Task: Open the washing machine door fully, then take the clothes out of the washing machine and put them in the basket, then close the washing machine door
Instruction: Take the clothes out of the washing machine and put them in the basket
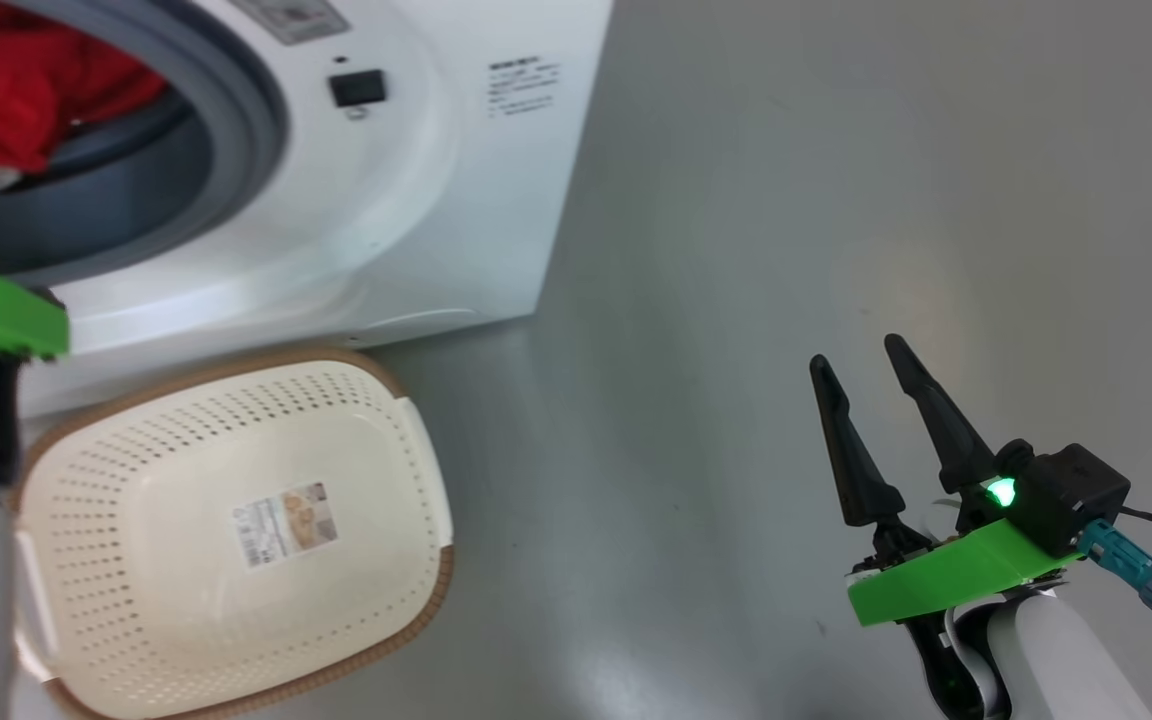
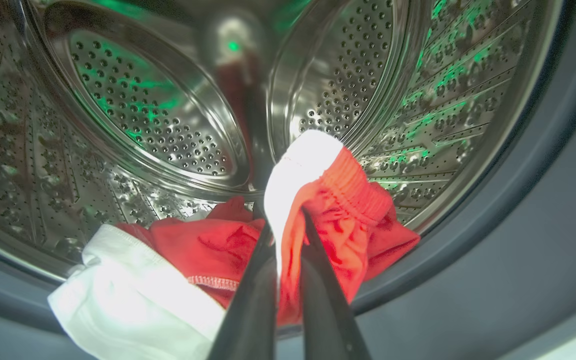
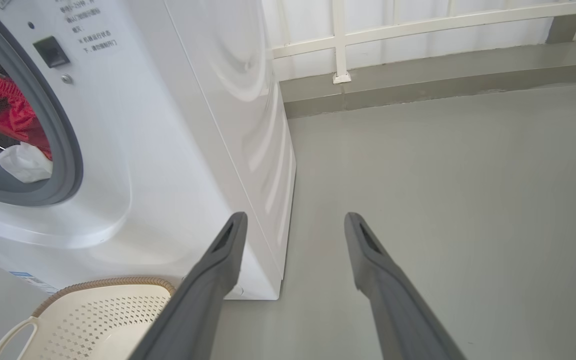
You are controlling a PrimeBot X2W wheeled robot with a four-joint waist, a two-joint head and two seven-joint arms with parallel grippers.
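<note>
The white washing machine (image 1: 436,200) stands with its drum mouth uncovered; the washing machine door is out of view. My left gripper (image 2: 285,220) is inside the steel drum (image 2: 143,110), shut on a fold of the red clothes (image 2: 348,215) with white trim. More red fabric and a white cloth piece (image 2: 133,295) lie over the drum's lip. The clothes (image 1: 26,80) also show red in the opening from above. The cream basket (image 1: 166,600) sits on the floor just below the opening, with nothing in it. My right gripper (image 1: 857,355) hangs open over bare floor, off to the right.
Grey rubber gasket (image 2: 518,225) rings the drum mouth around my left fingers. The grey floor (image 1: 786,200) stretches to the right of the machine. A white railing and low wall (image 3: 418,50) run behind it.
</note>
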